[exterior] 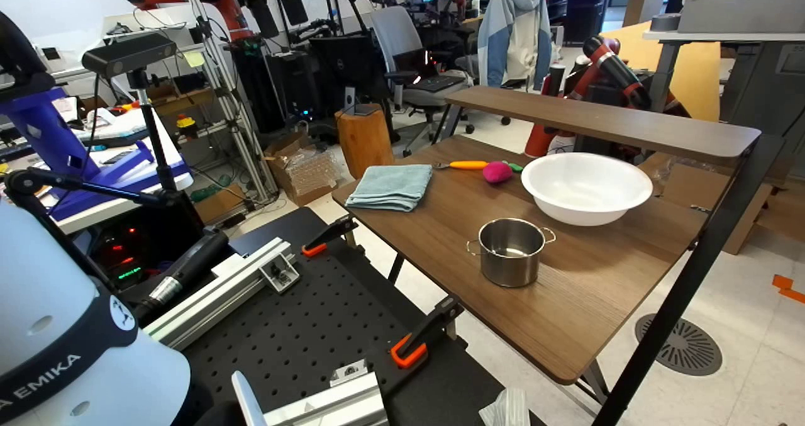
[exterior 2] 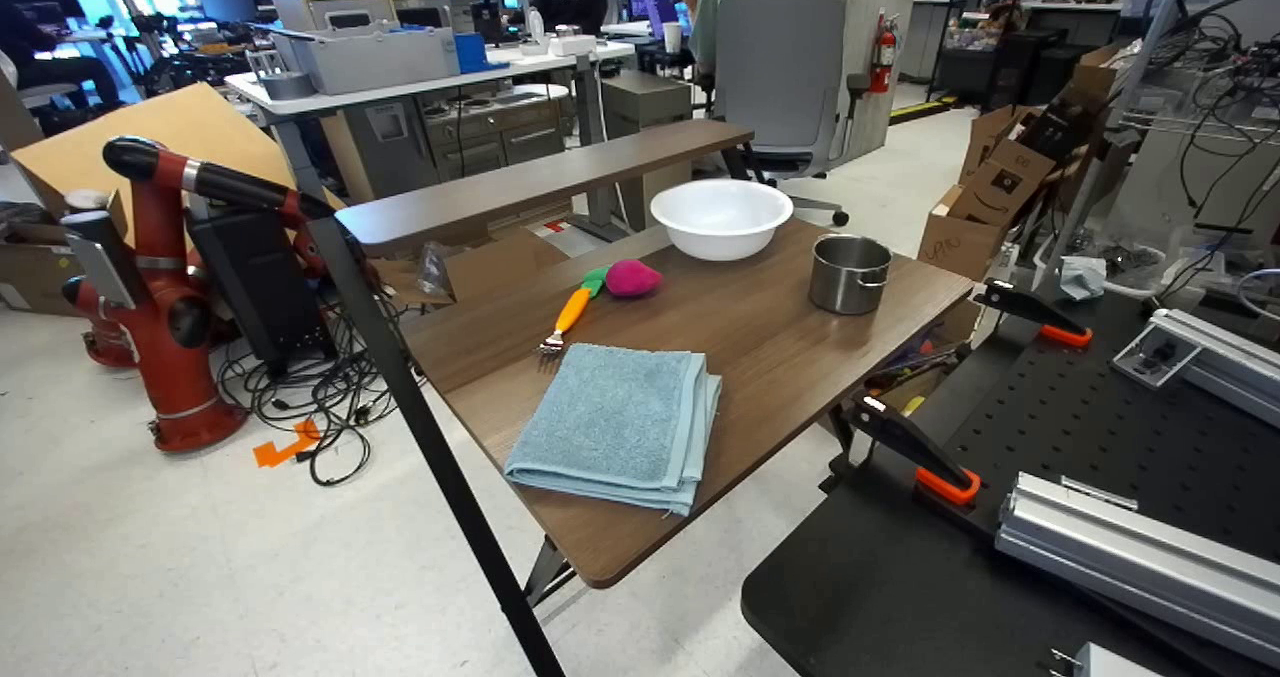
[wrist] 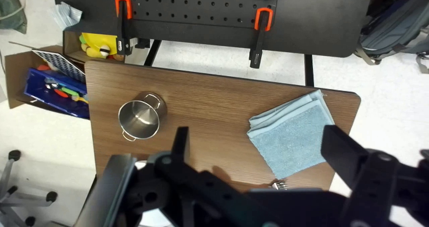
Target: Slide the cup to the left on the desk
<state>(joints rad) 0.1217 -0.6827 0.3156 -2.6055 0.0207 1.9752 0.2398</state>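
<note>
The cup, a shiny steel cylinder with two thin wire handles, stands upright on the desk in both exterior views [exterior: 510,263] [exterior 2: 848,282]. It also shows in the wrist view [wrist: 140,119], left of the gripper. The desk is a brown wooden top [exterior: 434,250] [exterior 2: 790,382] [wrist: 207,109] on dark legs. My gripper [wrist: 256,133] is open and empty in the wrist view, its fingers wide apart above the desk. The cup lies outside the span of the fingers and is not touched. The gripper is visible near the top of exterior view 1 but out of view in exterior view 2.
A white bowl [exterior: 586,190] [exterior 2: 722,219] stands near the cup. A folded blue towel [exterior: 391,187] [exterior 2: 620,422] [wrist: 291,136] and a fork with orange handle [exterior: 468,165] beside a pink toy [exterior: 497,172] lie on the desk. A raised shelf [exterior: 597,117] spans its edge. Orange-black clamps [exterior: 412,347] hold the perforated board.
</note>
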